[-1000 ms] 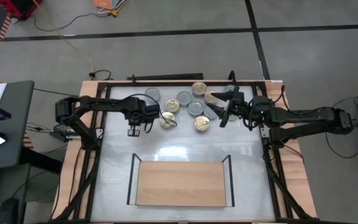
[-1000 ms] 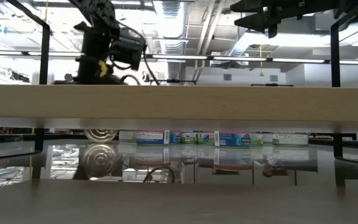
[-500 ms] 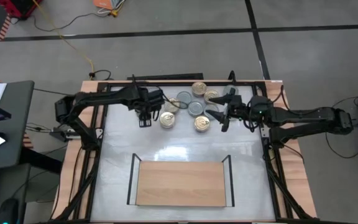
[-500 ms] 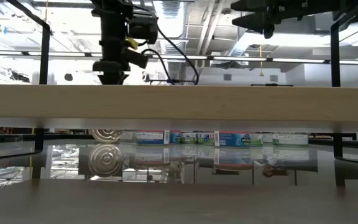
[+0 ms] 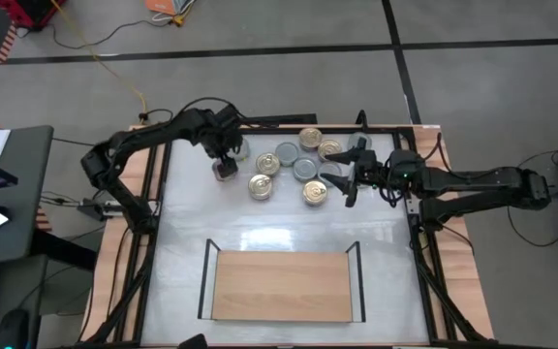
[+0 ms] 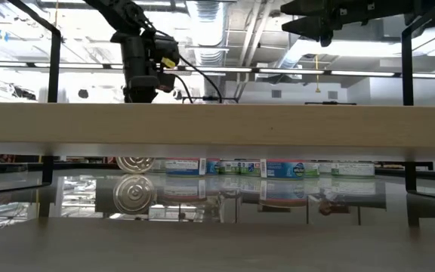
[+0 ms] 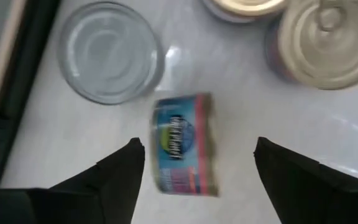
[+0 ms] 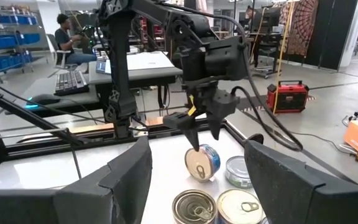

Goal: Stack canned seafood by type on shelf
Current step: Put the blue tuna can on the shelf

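Several round tins lie flat at the table's far middle, gold-lidded (image 5: 260, 186) and silver-lidded (image 5: 287, 153). One blue-banded tin (image 7: 182, 144) stands on its rim near the far left, also in the right wrist view (image 8: 202, 163). My left gripper (image 5: 225, 165) hangs over it, pointing down and open, a finger on either side; I see no touch. To the right of the tins, my right gripper (image 5: 339, 171) hovers open and holds nothing. The wooden shelf (image 5: 281, 284) sits at the near middle with nothing on it.
A silver-lidded tin (image 7: 109, 59) lies flat just beyond the standing one, and two gold-lidded tins (image 7: 325, 40) lie beside it. Bare white tabletop (image 5: 279, 228) separates the tins from the shelf. Black frame rails (image 5: 153, 213) run along the table's sides. A person sits in the room behind (image 8: 64, 34).
My left gripper has gone toward the table's far edge and a little to the right, and has opened on the way. It now stands over the tin on its rim. My right gripper has kept still.
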